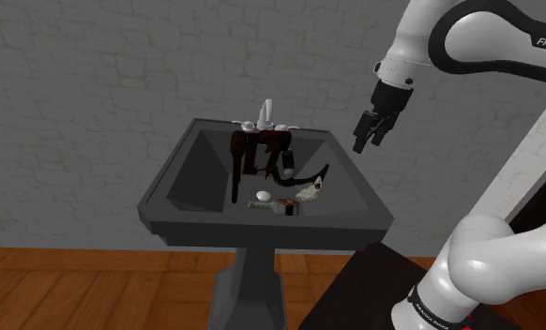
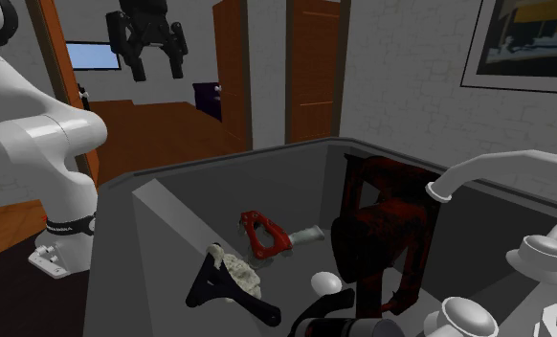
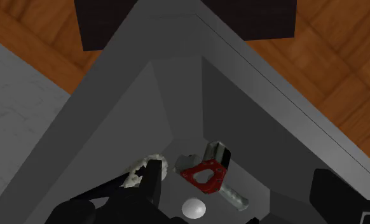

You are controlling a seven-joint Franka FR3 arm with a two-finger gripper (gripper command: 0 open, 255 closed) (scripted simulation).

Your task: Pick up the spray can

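Observation:
The spray can [image 2: 270,234] is a dark cylinder with a grey end. It lies on its side on the floor of the dark grey pedestal sink [image 1: 356,199], near the back of the basin [image 1: 282,207]. My black gripper [image 1: 370,141] hangs open in the air well above the sink's rim, off toward the shoulder view's right. In the second exterior view the gripper [image 2: 157,69] is high over the far rim [image 2: 123,187], fingers apart and holding nothing. In the wrist view a red-handled tool lies far below, between my spread fingers [image 3: 153,184].
A tall dark red and black object [image 2: 382,230] stands under the white faucet [image 1: 266,114]. A white ball [image 3: 194,207] and a black-handled tool with a whitish lump [image 2: 231,273] lie close beside the red-handled tool. The black stand [image 1: 374,291] sits on wooden floor beside the sink.

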